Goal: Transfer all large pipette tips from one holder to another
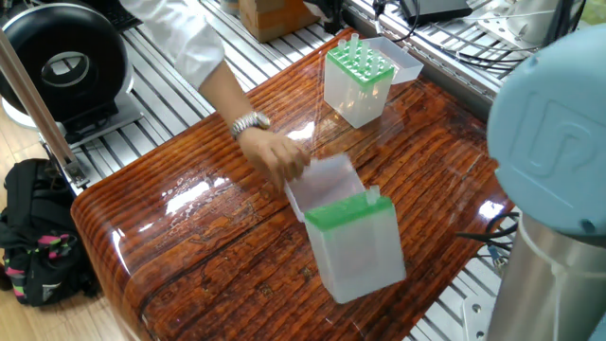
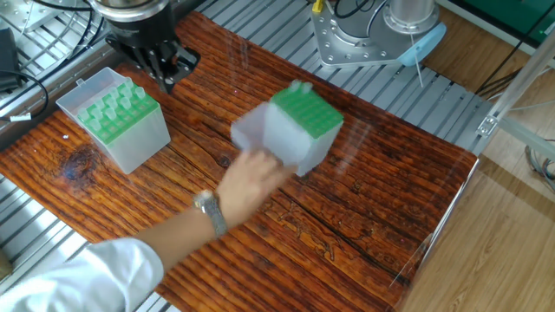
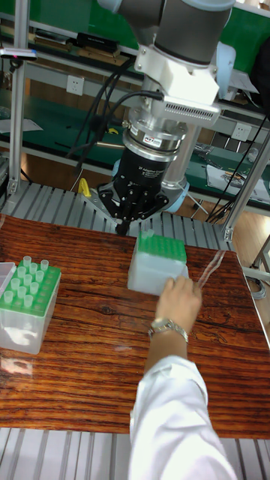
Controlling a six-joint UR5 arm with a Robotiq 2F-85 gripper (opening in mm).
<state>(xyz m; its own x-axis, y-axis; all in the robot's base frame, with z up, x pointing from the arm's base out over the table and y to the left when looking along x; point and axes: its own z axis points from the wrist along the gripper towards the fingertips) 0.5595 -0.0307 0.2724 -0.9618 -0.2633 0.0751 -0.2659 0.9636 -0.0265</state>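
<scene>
While hand (image 2: 251,178) grips holder with a couple of tips | gripper (image 3: 126,217) hovers closed (holding nothing)

Hand (image 2: 251,178) motion-blurred, covers near side of green-topped box (image 2: 299,130). Box has a couple of tips; other holes too blurred to tell whether filled. Gripper (image 3: 126,223) fingertips dark, bunched; gap unreadable. Far box (image 3: 26,306) cut by left edge in tall fixed view.
</scene>
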